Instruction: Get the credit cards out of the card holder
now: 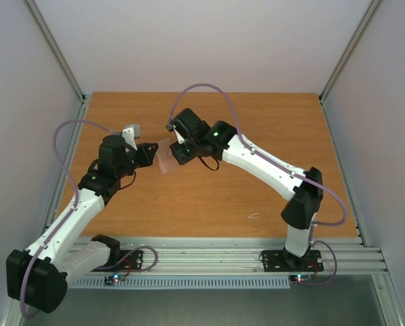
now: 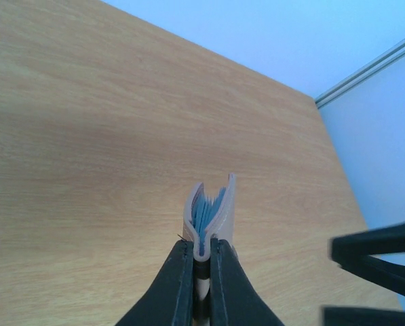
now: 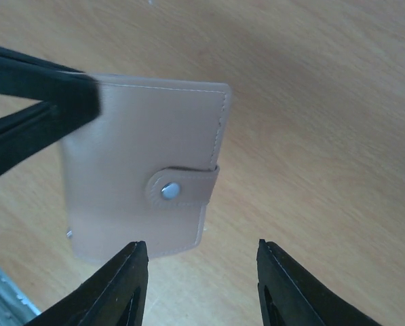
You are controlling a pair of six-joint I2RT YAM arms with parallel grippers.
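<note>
My left gripper (image 1: 150, 153) (image 2: 201, 250) is shut on the card holder (image 1: 165, 158) (image 2: 211, 214), a tan-pink bifold held above the table. Blue-grey pocket edges show between its covers in the left wrist view. In the right wrist view the card holder (image 3: 144, 173) is closed, its strap fastened by a metal snap (image 3: 169, 191). My right gripper (image 1: 178, 148) (image 3: 201, 272) is open and empty, just beside the holder's strap edge, not touching it. The left fingers (image 3: 39, 102) show at the left of that view. No credit cards are visible.
The wooden table (image 1: 209, 197) lies below both grippers. White walls enclose it, with metal rails at the left edge (image 1: 70, 170) and at the front (image 1: 229, 255). My right gripper's fingers (image 2: 375, 248) show dark at the right of the left wrist view.
</note>
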